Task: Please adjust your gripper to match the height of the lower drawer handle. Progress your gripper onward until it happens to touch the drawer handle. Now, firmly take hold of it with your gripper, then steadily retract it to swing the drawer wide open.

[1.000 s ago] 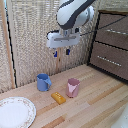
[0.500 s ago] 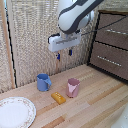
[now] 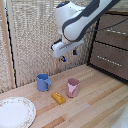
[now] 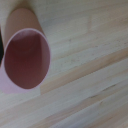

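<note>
My gripper [image 3: 69, 55] hangs from the bulky white arm above the wooden table, well to the exterior view's left of the dark brown drawers. Its two dark blue fingers [image 3: 63, 58] stand apart and hold nothing. The lower drawer [image 3: 102, 67] is shut, and its thin silver handle [image 3: 108, 59] lies horizontal, a little lower than my gripper and far from it. The wrist view shows neither fingers nor drawer, only a pink cup [image 4: 27, 57] from above.
The upper drawer front carries a matching silver bar [image 3: 117, 32]. On the table [image 3: 100, 100] stand a blue mug [image 3: 43, 82] and a pink cup [image 3: 73, 87], with an orange block [image 3: 58, 98] between them. A white plate [image 3: 15, 112] lies at the front left.
My gripper has shifted a little toward the exterior view's right and slightly lower. The cups, block, plate and drawers have not moved.
</note>
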Motion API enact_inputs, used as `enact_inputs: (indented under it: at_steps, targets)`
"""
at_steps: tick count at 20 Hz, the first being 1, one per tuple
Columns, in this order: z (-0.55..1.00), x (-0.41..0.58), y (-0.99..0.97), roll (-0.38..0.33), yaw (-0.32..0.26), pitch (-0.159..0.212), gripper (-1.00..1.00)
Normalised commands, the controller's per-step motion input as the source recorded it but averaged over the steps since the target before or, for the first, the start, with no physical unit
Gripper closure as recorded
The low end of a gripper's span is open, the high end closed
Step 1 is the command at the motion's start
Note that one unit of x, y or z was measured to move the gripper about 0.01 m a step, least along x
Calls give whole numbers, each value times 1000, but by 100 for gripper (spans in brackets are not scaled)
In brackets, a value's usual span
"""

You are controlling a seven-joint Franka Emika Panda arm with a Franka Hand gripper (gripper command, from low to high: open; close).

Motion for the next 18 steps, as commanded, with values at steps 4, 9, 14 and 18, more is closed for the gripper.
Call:
enact_inputs:
  at_steps: [4,9,14,18]
  targets:
    - [-189,-32,-145,-375,135,-46,-100]
    - [-189,-29,-150,-375,135,-47,-100]
    - [-169,-51,-202,-375,122,-47,-100]
    - [-102,-101,-283,-375,105,-63,-100]
